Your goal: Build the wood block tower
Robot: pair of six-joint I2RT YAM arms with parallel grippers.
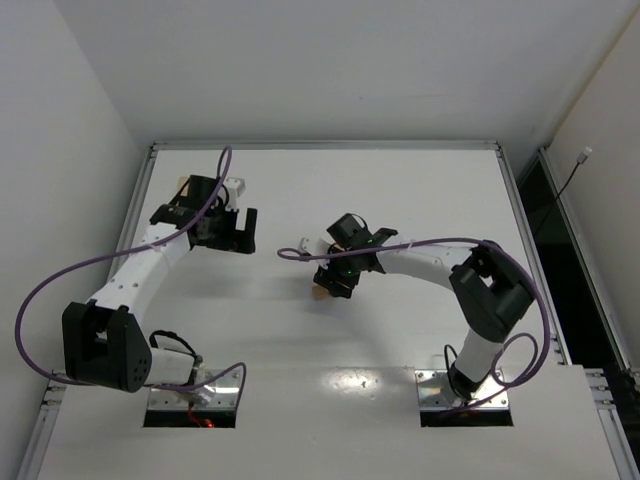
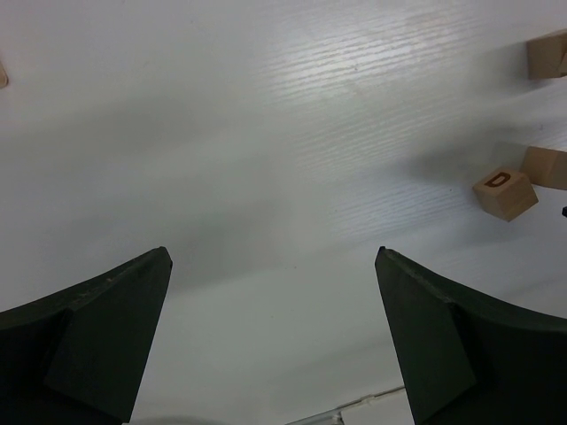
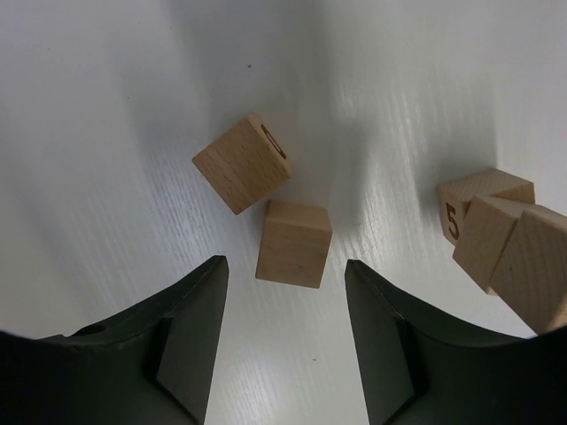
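Counting in the right wrist view gives five wooden cubes [image 3: 294, 239], two of them lying loose on the white table [image 1: 400, 190]. One sits untouched between the parted fingers of the right gripper [image 3: 285, 266], and three are stacked at the right. The left gripper [image 2: 272, 257] gapes wide above bare tabletop. Plain white walls [image 1: 300, 60] enclose the table.

Noted pale bare wood on blocks [image 3: 294, 243]: matt, fine grain showing, dark burnt-looking marks on some faces. Logged table [image 3: 97, 133] as white, smooth with faint fine ridges, soft sheen under light. Marked right fingers [image 3: 182, 354] and left fingers [image 2: 89, 345] as dark matt plastic, slightly grainy. Tagged arms [image 1: 140, 270] as smooth white plastic shells with matt black joints. Tagged cables [image 1: 430, 240] as purple, smooth sheath. Put rail [image 1: 325, 146] down as dull bare grey metal.
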